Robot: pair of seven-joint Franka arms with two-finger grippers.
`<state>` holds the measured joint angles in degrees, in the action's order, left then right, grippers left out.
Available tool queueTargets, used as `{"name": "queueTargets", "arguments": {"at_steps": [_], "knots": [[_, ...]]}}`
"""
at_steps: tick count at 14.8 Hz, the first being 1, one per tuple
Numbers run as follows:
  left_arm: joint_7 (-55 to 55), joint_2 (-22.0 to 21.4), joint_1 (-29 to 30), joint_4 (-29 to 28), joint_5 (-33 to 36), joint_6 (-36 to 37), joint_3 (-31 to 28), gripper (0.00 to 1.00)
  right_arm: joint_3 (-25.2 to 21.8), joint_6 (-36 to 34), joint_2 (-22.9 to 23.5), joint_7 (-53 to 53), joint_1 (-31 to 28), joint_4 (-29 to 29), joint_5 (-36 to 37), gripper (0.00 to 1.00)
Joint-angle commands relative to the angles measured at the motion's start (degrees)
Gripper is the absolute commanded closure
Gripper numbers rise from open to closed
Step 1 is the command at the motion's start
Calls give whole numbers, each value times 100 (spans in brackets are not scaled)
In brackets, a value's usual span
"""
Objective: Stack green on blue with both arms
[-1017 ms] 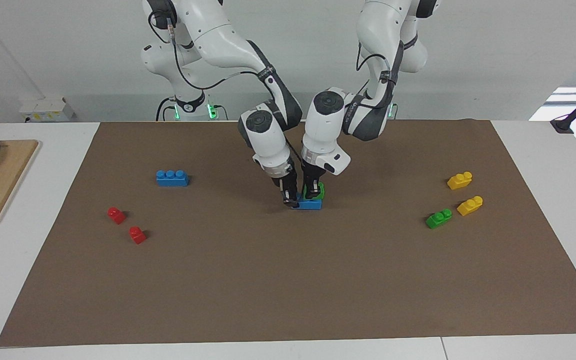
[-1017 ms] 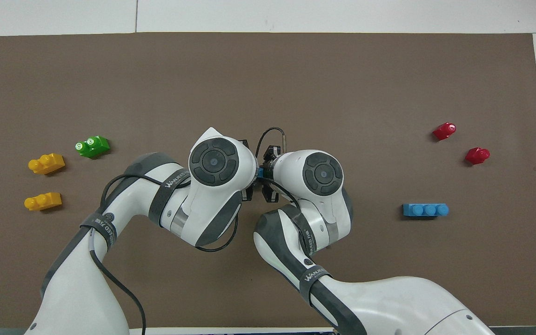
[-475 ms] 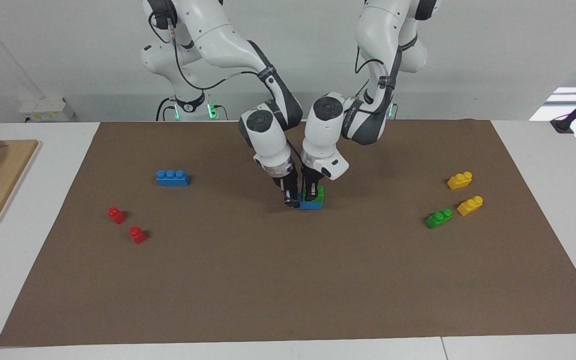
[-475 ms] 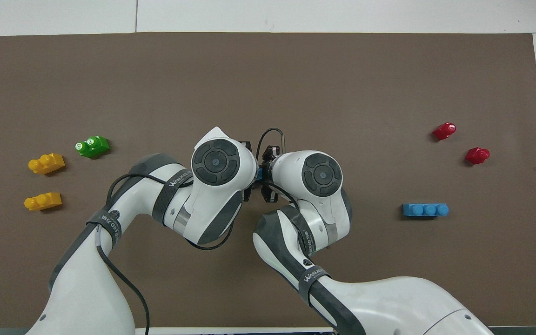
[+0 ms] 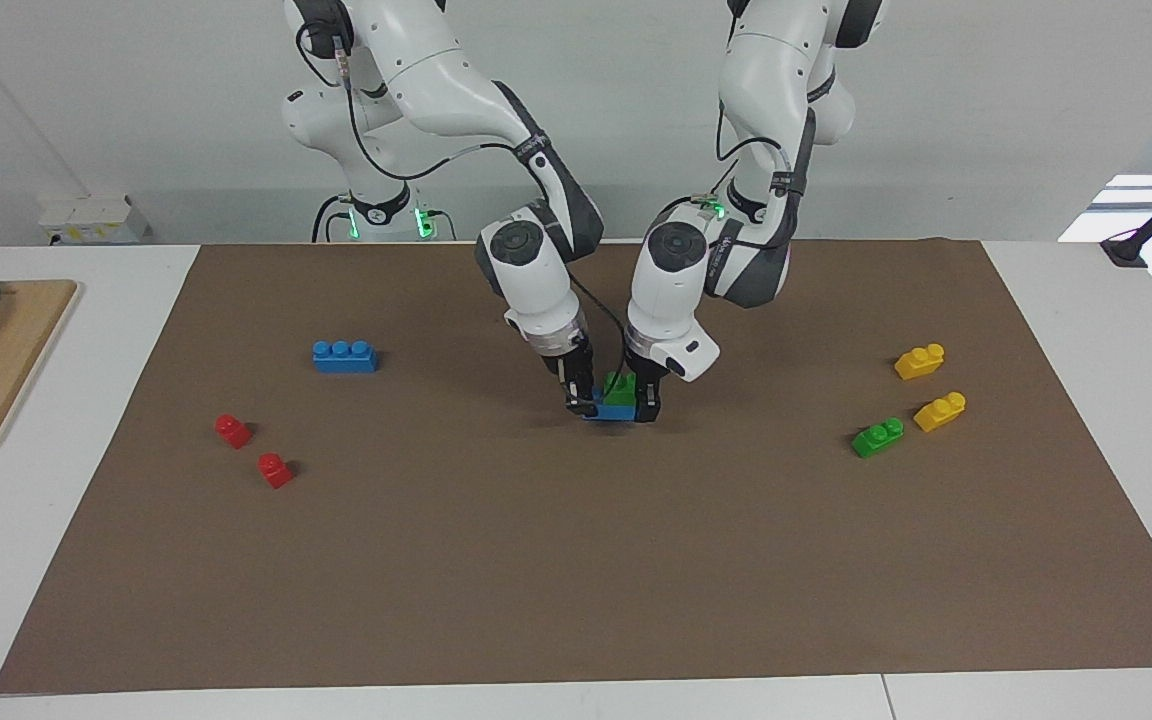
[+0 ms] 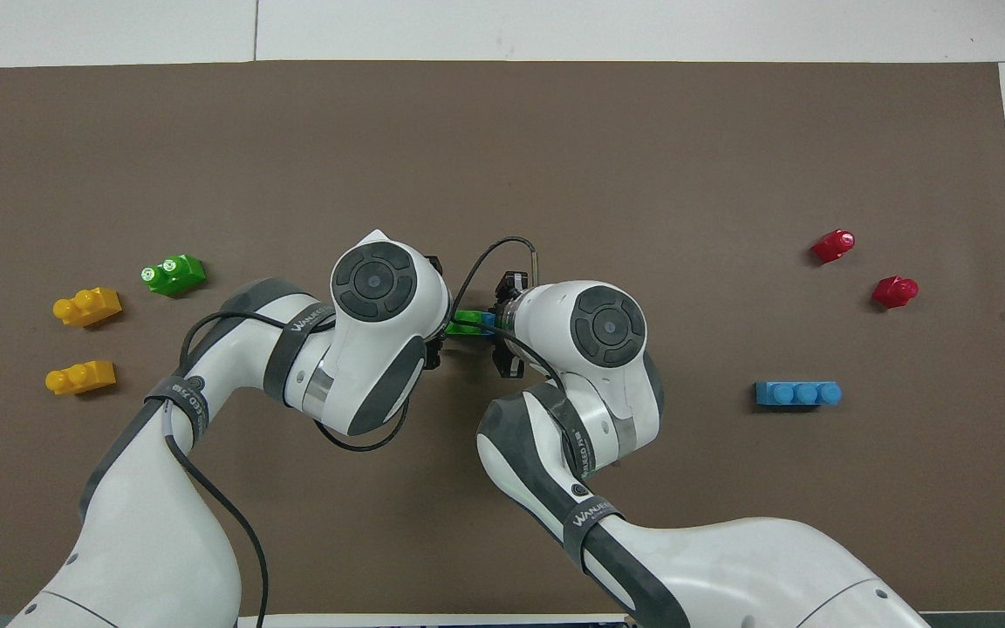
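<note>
Facing view: right gripper (image 5: 581,403) grips blue brick (image 5: 604,412) bearing green brick (image 5: 620,390); left gripper (image 5: 646,410), parted, stands beside.

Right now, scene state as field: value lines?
stack: green brick sits on blue brick, mid-mat
right gripper: shut on blue brick, at the end toward the right arm
left gripper: beside the stack, at the end toward the left arm; grip on it unclear
spare blue brick: on mat, right arm's end
spare green brick: on mat, left arm's end, beside yellow bricks
red bricks: right arm's end
</note>
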<state>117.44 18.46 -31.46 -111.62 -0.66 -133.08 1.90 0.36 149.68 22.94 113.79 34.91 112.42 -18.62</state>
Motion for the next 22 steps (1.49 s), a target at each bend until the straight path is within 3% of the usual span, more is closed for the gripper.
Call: {"name": "queueTargets", "arguments": {"at_steps": [1,2,4,7,13,18,22], "knots": [[-64,-132,245,183,83,360,30,0,-1,141,-44,-208,-90,131,16,12],[-72,-158,315,298,83,536,30,0,-1,97,-35,-208,-107,105,7,4],[-81,-298,543,431,83,739,30,0,-1,97,-35,-208,-125,61,-2,1],[-492,-623,825,387,83,1116,21,0,-1,-61,-70,-216,-160,-62,-2,0],[-2284,-1406,1484,264,74,2031,-14,0,-1,-912,-684,-751,-783,-115,-2,0],[-4893,-1951,2310,273,74,2778,-14,0,-27,-2002,-1212,-2839,-1485,-369,7,0],[-6661,-2030,2644,404,74,3139,-40,0,-45,-2714,-1607,-4633,-1925,-493,77,0]]}}
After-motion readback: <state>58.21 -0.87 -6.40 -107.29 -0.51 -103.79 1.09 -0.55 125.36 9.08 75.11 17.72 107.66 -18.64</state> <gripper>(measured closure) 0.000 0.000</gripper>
